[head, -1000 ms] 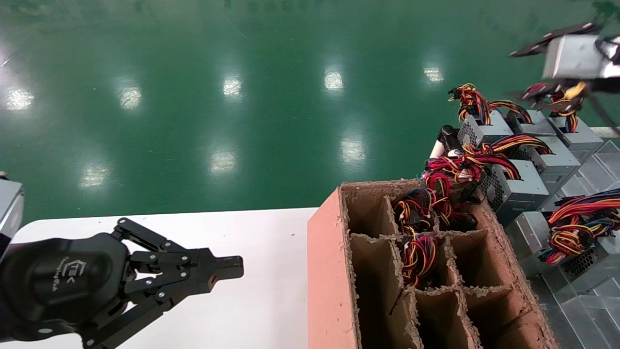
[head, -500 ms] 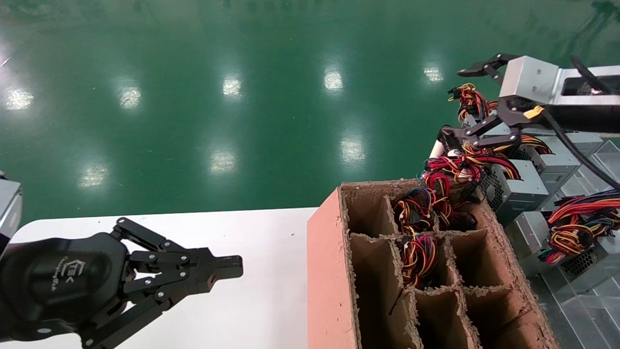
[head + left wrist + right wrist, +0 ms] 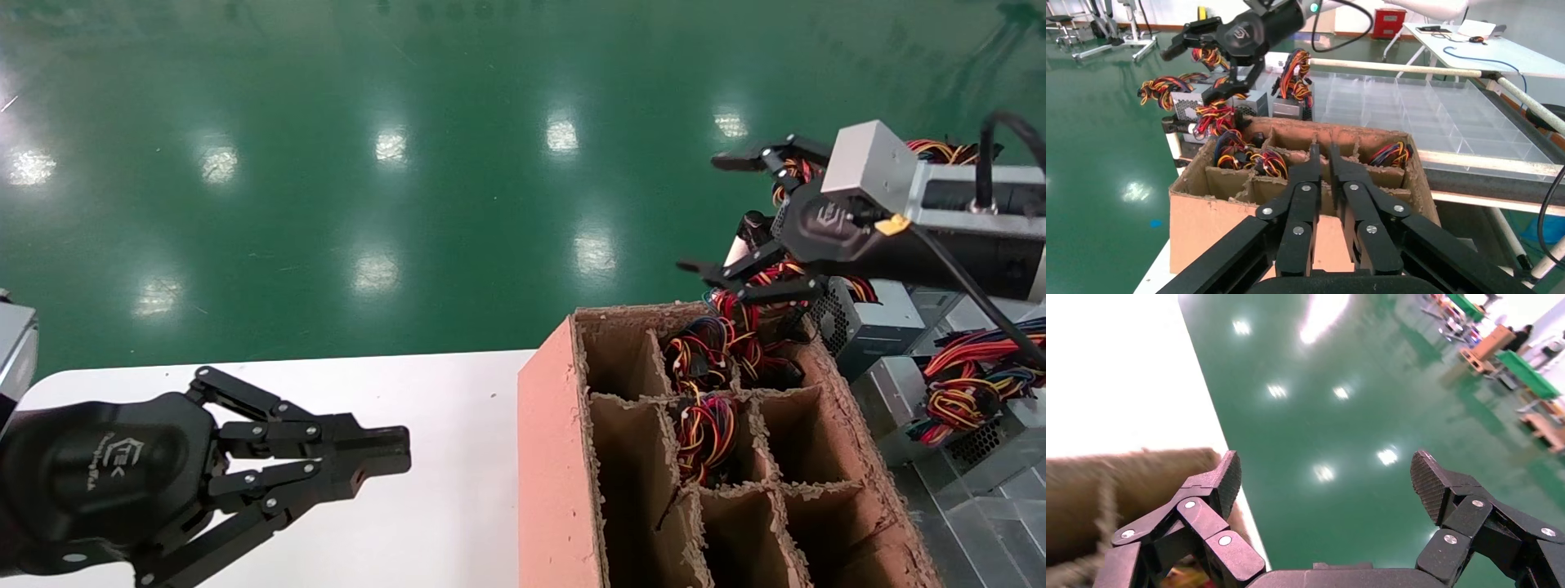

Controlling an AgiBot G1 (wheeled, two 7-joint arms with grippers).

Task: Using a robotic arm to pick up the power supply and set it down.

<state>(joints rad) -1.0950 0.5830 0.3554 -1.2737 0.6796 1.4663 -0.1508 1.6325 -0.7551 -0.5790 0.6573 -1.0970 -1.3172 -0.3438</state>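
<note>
Several silver-grey power supplies [image 3: 871, 317] with red, yellow and black wire bundles stand in a row at the right, past the far end of the cardboard box [image 3: 562, 425]. Wire bundles [image 3: 708, 426] also fill at least three box compartments. My right gripper [image 3: 709, 214] hovers open and empty above the box's far end, next to the nearest supply's wires, touching nothing. The left wrist view shows it [image 3: 1187, 75] over the supplies [image 3: 1188, 105]. In its own view its pads [image 3: 1229, 475] frame only green floor. My left gripper [image 3: 394, 450] is shut and parked over the white table.
The divided cardboard box [image 3: 1229, 228] stands on the white table [image 3: 425, 523]. A clear partitioned tray [image 3: 1413, 104] lies to the box's right, holding more supplies [image 3: 972, 437]. Green floor [image 3: 409, 204] lies beyond the table.
My right gripper has swung from the far upper right down and leftward to the box's far end, opening wider. The left arm has hardly moved.
</note>
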